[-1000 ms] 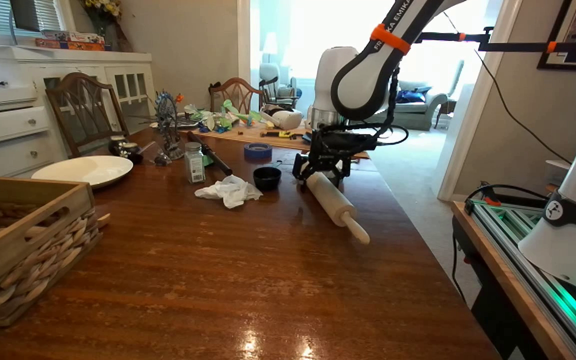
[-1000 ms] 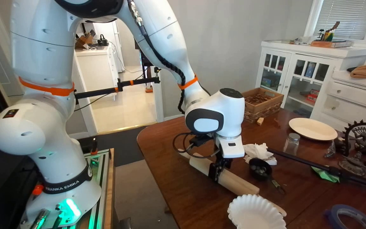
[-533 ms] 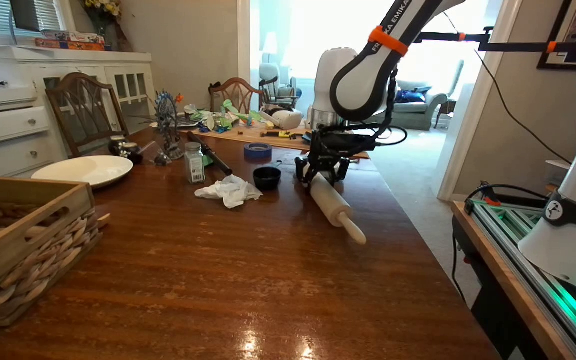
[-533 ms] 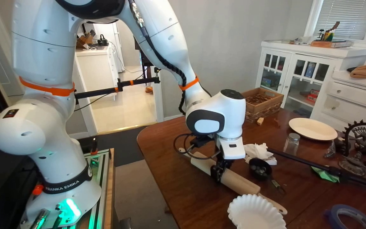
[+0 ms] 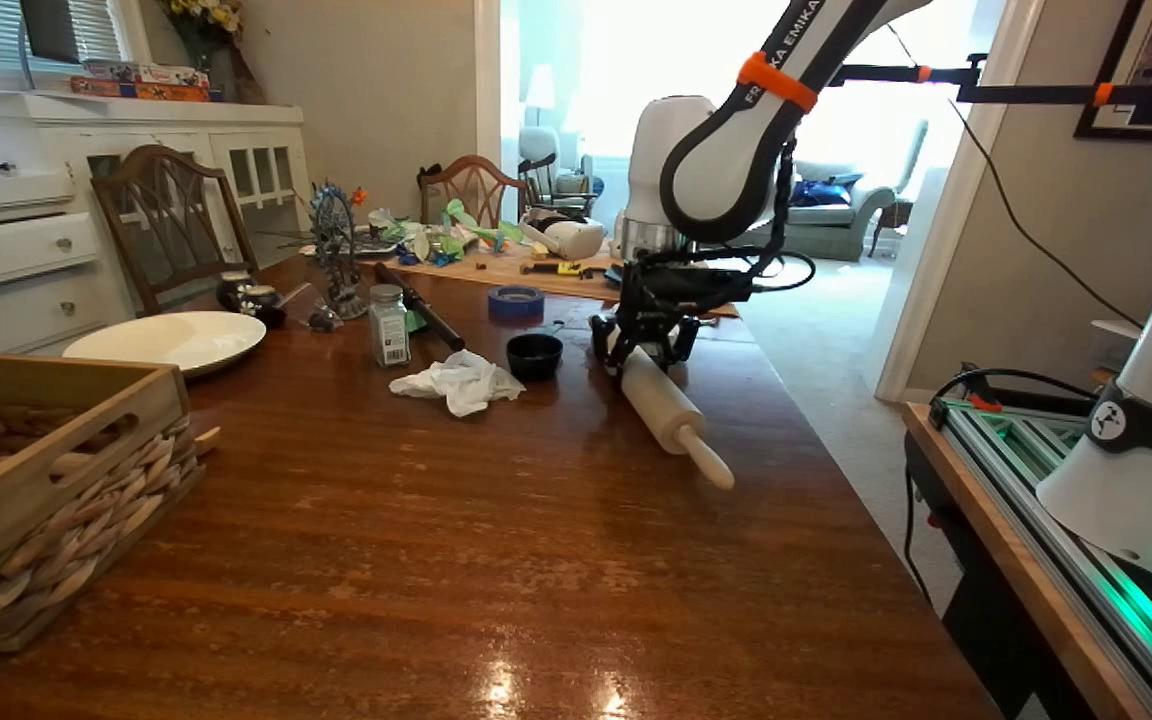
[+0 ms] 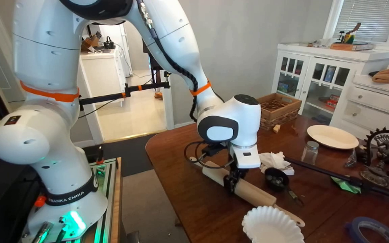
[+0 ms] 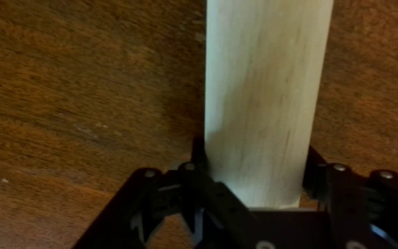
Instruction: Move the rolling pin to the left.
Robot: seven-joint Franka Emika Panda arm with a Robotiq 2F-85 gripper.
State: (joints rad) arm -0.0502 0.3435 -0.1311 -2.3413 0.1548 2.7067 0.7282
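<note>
The gripper (image 7: 256, 161) clasps the rolling pin (image 7: 264, 100), whose handles (image 6: 289, 214) only exterior views show.

The rolling pin (image 7: 264, 86) was pale tan, marked lengthwise with faint darker streaks in the wrist view, and the gripper (image 7: 256, 162) was black. In an exterior view, the table (image 5: 416, 520) was reddish brown with lighter scuffs. The basket (image 5: 86, 530) at near left was tan with a braided pattern on its side; the plate (image 5: 166, 340) was cream, and the tape roll (image 5: 516, 303) on the far side blue. The arm (image 6: 177, 40) was white and black, banded with orange; its base light (image 6: 78, 220) glowed green.
</note>
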